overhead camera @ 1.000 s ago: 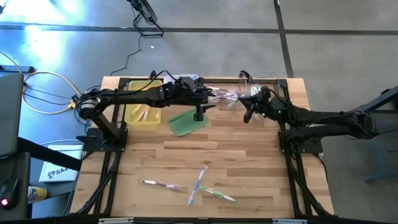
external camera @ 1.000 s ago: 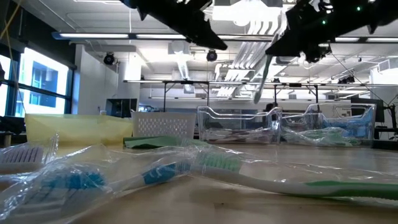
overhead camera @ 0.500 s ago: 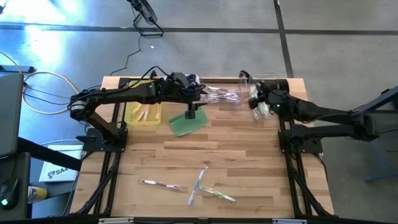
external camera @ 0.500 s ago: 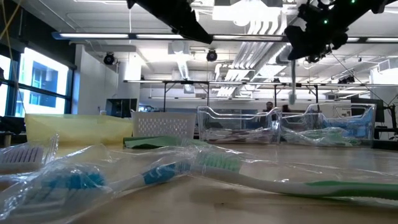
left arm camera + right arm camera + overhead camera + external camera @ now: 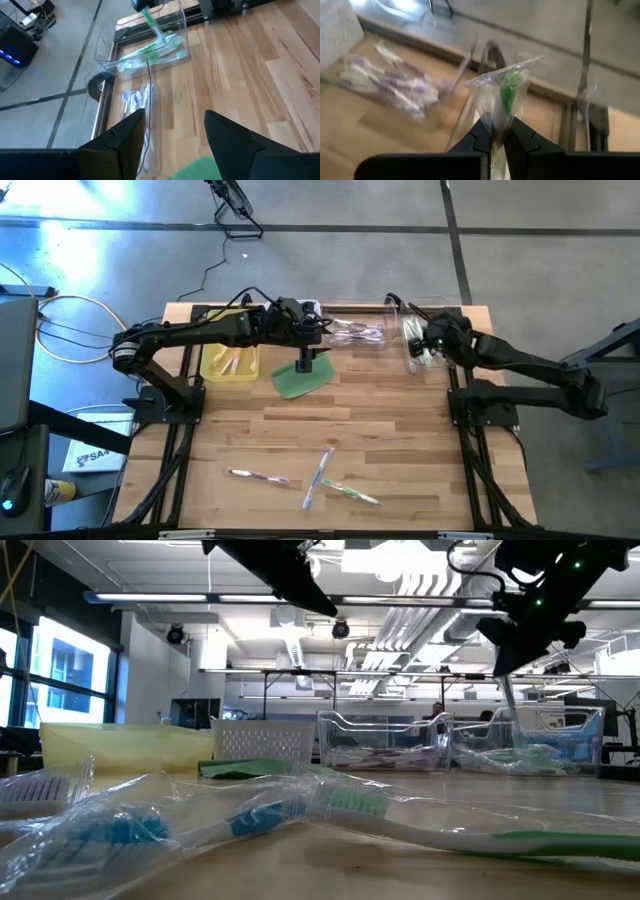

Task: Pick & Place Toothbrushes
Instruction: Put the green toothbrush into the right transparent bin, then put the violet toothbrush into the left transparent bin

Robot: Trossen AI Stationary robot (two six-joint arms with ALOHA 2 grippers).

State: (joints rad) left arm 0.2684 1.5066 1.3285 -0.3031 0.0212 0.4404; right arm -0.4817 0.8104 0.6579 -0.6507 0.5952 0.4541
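Clear crinkled wrapper and a green brush head stand up between the dark fingers [image 5: 520, 142] of the right hand [image 5: 493, 142], which is clamped tight on a wrapped green toothbrush [image 5: 506, 95]; in the high view this right hand [image 5: 424, 346] sits over the clear bin [image 5: 427, 308] at the far right corner of the counter [image 5: 390, 430], and in the low view the brush hangs down from it toward that bin [image 5: 540, 745], whose floor already carries green brushes [image 5: 157, 50]; just beside it, toward the middle, a second clear bin [image 5: 352, 332] holds purple and blue-white brushes [image 5: 400, 82]; the left hand [image 5: 308, 358] hangs with its fingers half open and nothing between them, above the flat green pad [image 5: 300, 379] near the far edge; a white slotted basket [image 5: 262, 740] and a yellow tray [image 5: 228, 363] lie further left; well apart, at the near edge of the wooden counter, three wrapped toothbrushes [image 5: 318, 477] lie loose, one blue, one green, one pinkish, two of them crossing.
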